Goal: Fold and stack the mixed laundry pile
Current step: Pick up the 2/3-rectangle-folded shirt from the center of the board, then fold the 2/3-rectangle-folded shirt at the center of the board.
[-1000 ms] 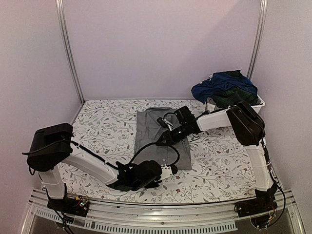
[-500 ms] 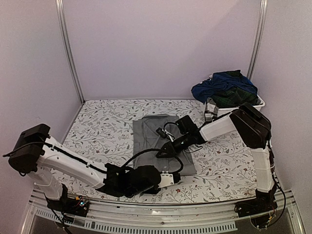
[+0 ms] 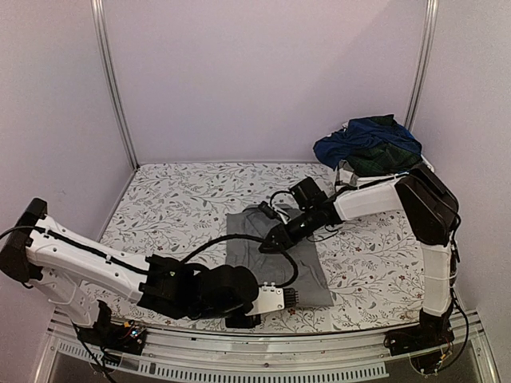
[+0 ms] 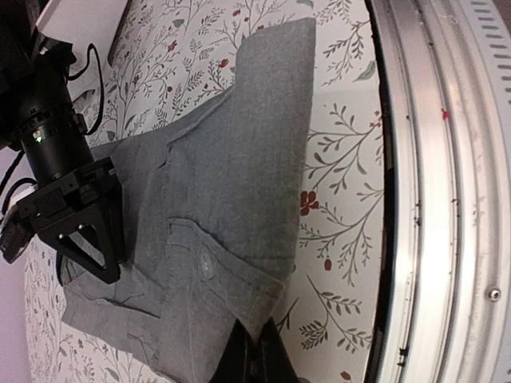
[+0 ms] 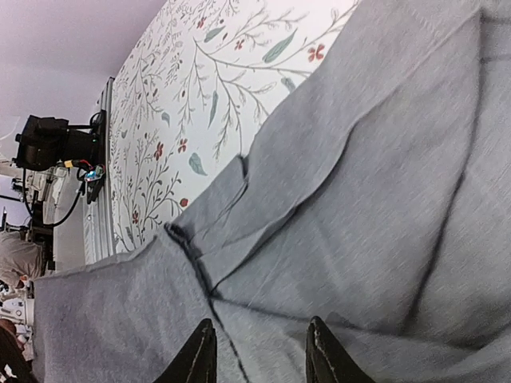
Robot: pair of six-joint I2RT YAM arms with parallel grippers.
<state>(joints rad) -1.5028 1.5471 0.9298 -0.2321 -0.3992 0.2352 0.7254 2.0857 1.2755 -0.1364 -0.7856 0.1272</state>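
Two arms on one grey shirt point(image 3: 275, 259) right now. It's lying on the table point(image 3: 176, 207) with its near edge lifted, near the front edge and a bit right of centre, with its near corner almost at the metal rail point(image 4: 431, 199). The left fingers point(image 4: 254, 363) are pinched shut on that near edge of the shirt; in the left wrist view the cloth runs right into the closed tips. The right fingers point(image 5: 204, 355) are spread apart over the middle of the shirt, by the seams and a pocket, with grey cloth showing in the gap between them. They look like they're pressing down on it, but I can't really tell if the tips touch. Rest of the laundry is well apart at the back right: a navy piece point(image 3: 363, 137) heaped over a dark green plaid one point(image 3: 389, 162), both piled in the white bin point(image 3: 348, 173).
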